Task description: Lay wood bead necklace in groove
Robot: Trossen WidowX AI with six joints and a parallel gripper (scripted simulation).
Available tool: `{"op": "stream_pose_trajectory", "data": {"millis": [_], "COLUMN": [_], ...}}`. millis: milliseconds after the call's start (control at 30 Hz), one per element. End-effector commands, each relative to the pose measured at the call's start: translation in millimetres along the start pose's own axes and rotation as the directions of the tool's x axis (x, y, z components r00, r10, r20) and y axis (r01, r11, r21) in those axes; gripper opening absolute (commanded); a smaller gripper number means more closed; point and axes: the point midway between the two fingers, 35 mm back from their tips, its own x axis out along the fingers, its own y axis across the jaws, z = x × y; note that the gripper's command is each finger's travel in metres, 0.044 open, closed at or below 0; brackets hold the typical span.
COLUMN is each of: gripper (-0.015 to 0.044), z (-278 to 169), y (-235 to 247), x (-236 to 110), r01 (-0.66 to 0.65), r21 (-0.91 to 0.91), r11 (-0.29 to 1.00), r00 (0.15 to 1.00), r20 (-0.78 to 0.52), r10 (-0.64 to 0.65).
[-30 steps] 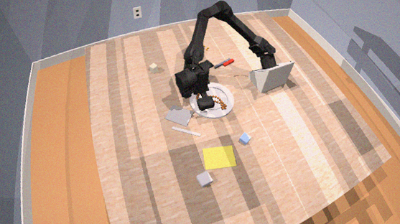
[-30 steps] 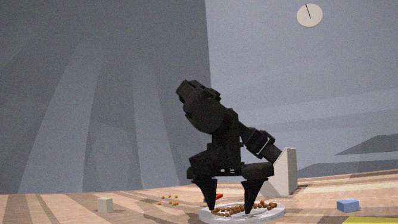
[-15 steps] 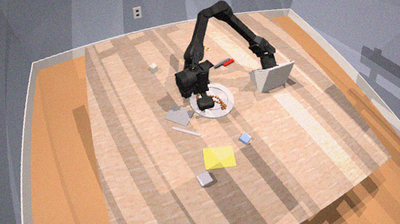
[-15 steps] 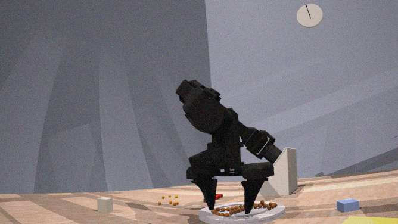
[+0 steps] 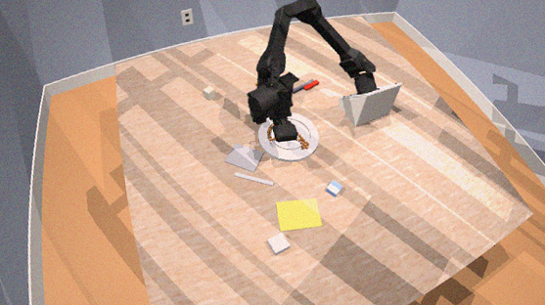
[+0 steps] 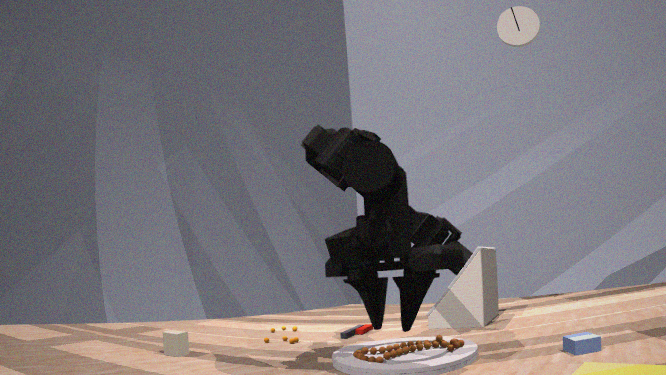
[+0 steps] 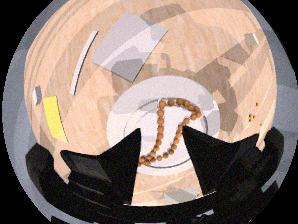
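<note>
The round white bead board [image 5: 288, 153] [image 6: 441, 357] [image 7: 127, 115] lies flat on the wooden table. The wood bead necklace [image 5: 305, 142] [image 6: 409, 347] [image 7: 174, 104] lies on the board as a loose brown string; part of it is hidden by the gripper in the top view. My gripper [image 5: 285, 132] [image 6: 392, 326] [image 7: 161, 131] hangs just above the board, pointing down. Its fingers stand partly apart with nothing between them, and their tips are clear of the beads.
A grey wedge [image 5: 245, 158] and a white stick [image 5: 253, 178] lie left of the board. A large pale wedge [image 5: 371, 104] [image 6: 471, 294] stands to the right, by the arm's base. A red marker [image 5: 308, 84], a cream cube [image 5: 209, 92], a yellow sheet [image 5: 298, 213], small blocks and loose orange beads [image 6: 284, 335] lie around.
</note>
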Motion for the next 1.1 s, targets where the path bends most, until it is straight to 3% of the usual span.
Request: {"op": "stream_pose_trajectory", "data": {"millis": [0, 1067], "gripper": [0.012, 0.012], "z": [-4, -4], "y": [-2, -2], "x": [12, 36], "r01": [0.005, 0.006], "r21": [-0.002, -0.002], "r11": [1.0, 1.0], "r00": [1.0, 1.0], "r20": [-0.011, -0.011], "r10": [-0.005, -0.006]}}
